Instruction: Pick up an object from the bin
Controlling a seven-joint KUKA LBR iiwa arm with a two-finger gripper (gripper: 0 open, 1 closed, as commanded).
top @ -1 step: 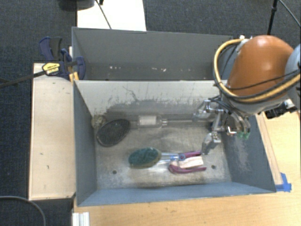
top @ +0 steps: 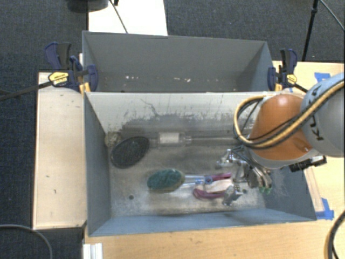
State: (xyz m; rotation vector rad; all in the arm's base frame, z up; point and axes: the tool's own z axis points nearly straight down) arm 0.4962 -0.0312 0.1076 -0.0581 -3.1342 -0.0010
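Purple-and-pink item (top: 212,190) is what the gripper sits at: it lies on the bin (top: 98,166) floor, near side, right of centre

Left to right we see:
- dark oval brush (top: 129,151) at the left of the floor, towards the far side, its clear handle running right along the foot of the far wall
- teal oval brush (top: 165,179), nearer to us, around mid-floor, apart from the dark one. Its pale handle points right and meets the purple-and-pink item's left end; touching or overlapping, we can't tell which
- the purple-and-pink item itself, lying flat, long axis roughly left-right, pale patch on top
- gripper (top: 235,191) low at its right end, metal parts over that end
- jaws: we can't tell whether spread or pressed together, and we can't confirm anything pinched
- orange wrist cover (top: 277,128) with looped black and yellow cables (top: 245,124) hangs over the bin's right side, arm coming in from the right
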